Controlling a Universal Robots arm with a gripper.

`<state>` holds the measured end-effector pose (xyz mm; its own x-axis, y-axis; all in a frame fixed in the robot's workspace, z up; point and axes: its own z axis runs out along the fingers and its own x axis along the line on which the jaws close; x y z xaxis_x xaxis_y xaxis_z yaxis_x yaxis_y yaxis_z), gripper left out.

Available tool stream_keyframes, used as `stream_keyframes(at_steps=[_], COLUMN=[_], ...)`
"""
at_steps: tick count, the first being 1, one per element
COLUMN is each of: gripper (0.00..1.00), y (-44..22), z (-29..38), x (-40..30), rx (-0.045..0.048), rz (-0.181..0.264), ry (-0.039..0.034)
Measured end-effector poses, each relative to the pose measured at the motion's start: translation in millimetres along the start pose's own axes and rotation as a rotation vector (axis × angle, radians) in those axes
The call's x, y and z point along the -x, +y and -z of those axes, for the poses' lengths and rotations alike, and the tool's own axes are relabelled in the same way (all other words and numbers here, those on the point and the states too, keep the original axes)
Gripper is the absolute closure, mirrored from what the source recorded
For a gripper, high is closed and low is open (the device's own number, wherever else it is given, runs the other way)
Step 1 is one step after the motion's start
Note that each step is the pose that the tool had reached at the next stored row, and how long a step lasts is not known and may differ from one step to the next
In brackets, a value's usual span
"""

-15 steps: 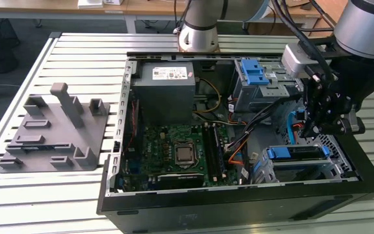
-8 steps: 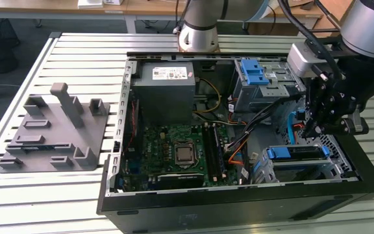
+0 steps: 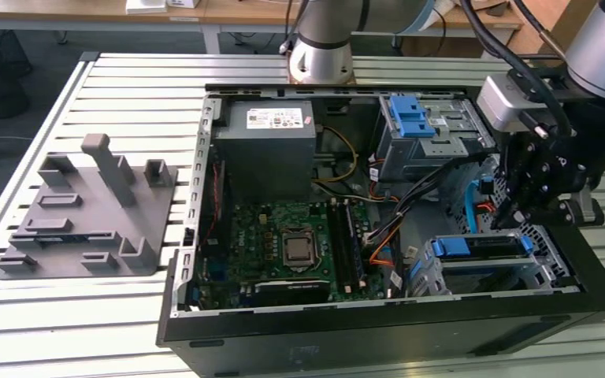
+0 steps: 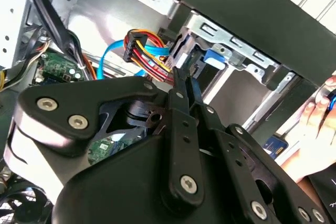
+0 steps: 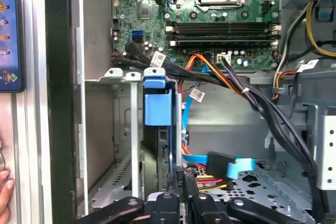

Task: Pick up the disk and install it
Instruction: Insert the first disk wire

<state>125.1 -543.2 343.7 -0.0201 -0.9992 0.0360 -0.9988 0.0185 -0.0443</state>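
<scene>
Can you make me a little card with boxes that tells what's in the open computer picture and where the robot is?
Place: open computer case lying on a slatted table
Disk: blue-framed, standing in the metal cage at the exterior view's right end of the case
Pincer: reaching down into the case right by the disk; touching or not, cannot tell
Grey tray: on the table, at the exterior view's left of the case
Person: a hand just outside the case
</scene>
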Motion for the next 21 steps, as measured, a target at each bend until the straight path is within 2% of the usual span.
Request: stream_keyframes(at_steps=[3, 7, 10, 15, 18, 21], gripper=[0.84, 0.84, 0.84, 0.84, 0.84, 0.84], y=[-0.3, -0.3, -2.4, -7.4, -8.1, -8.1], z=[-1.4, -1.5, -1.7, -3.0, -3.5, -4.0], x=[-5.7, -5.9, -5.9, -5.8, -6.1, -6.7], rx=[0.0001, 0.0005, 0.0128, 0.027, 0.0386, 0.0447], rz=[-0.002, -0.002, -0.003, -0.003, -0.007, -0.024], ry=[0.0002, 0.0, 0.0004, 0.0002, 0.0005, 0.0012])
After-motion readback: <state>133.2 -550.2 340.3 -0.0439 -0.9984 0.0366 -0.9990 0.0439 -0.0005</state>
